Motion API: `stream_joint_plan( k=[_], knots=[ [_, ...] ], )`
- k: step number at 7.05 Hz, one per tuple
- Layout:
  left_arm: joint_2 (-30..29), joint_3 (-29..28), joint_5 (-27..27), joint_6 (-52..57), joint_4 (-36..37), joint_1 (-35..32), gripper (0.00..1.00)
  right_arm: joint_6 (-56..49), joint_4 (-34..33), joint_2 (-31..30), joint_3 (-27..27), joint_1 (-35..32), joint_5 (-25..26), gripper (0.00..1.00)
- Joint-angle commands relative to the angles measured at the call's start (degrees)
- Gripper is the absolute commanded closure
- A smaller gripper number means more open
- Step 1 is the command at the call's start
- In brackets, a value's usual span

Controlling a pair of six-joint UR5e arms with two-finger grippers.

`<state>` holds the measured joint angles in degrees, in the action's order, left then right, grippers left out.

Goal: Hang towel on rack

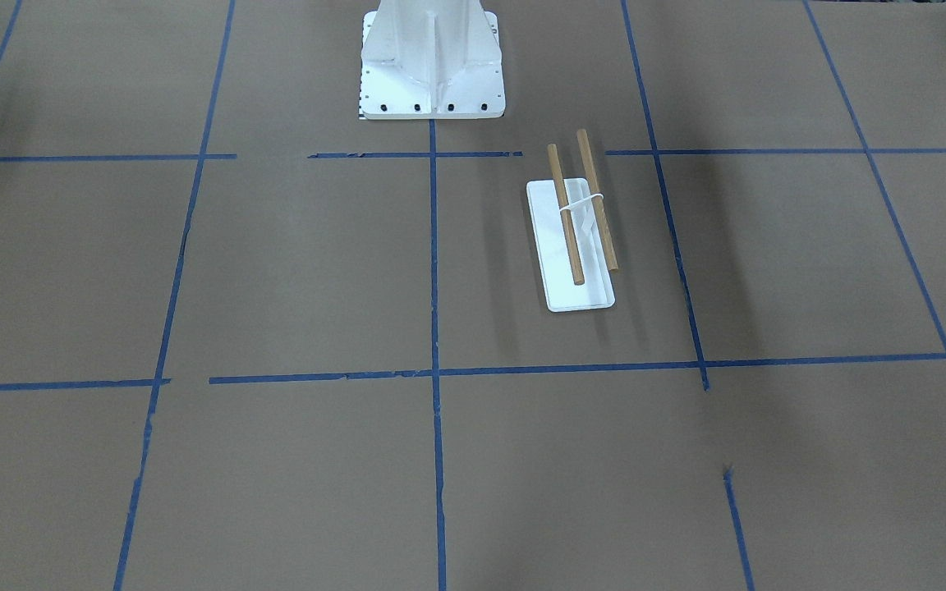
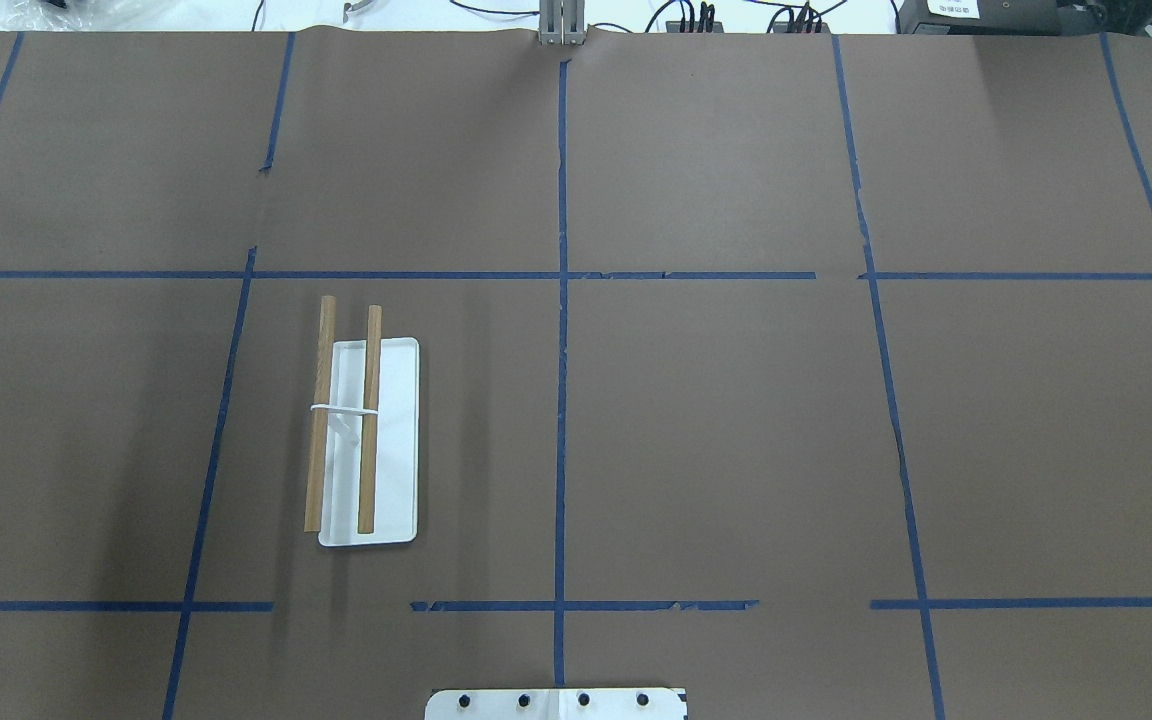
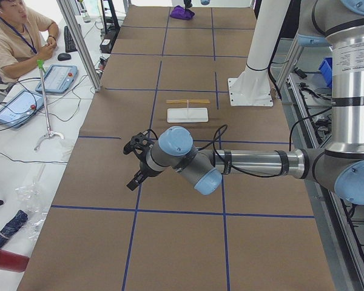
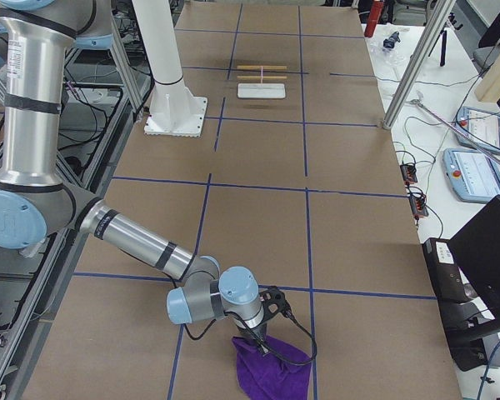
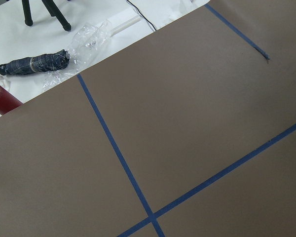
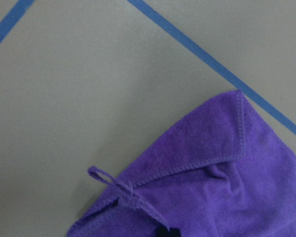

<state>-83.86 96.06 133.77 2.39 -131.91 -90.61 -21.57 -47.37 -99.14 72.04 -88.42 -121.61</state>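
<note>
At the table's right end, nearest the right-side camera, the right gripper (image 4: 262, 342) hangs low over the crumpled purple towel (image 4: 277, 377). It seems aimed at the edge by the hanging loop (image 6: 106, 177) for a pinch, and its jaws are now closed. Well beyond, the rack (image 2: 398, 440) stands with both dowels (image 2: 369, 420) bare, broadside to a towel carried along the table. Farthest off, the left gripper (image 3: 134, 165) hovers above bare paper, likely parked clear, its jaws unreadable.
</note>
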Motion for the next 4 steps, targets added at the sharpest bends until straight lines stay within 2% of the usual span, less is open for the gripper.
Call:
stream_joint_plan(
  k=[1,2,3,4],
  knots=[
    [-0.8,-0.3,0.0,0.1,-3.1,0.1,0.00,0.1,-4.4,-0.3,7.8,-4.0,-4.5,1.00],
    [-2.8,-1.4,0.3,-1.5,-5.5,0.2,0.00,0.8,-13.1,0.0,16.1,-4.3,-5.6,1.00],
    [-3.7,-1.1,0.5,-6.9,-6.3,0.2,0.00,1.6,-25.4,0.6,27.0,-4.3,-5.6,1.00],
    [-4.0,-0.8,0.7,-9.2,-6.3,0.3,0.00,7.0,-37.5,2.3,38.1,-4.0,-5.8,1.00]
  ],
)
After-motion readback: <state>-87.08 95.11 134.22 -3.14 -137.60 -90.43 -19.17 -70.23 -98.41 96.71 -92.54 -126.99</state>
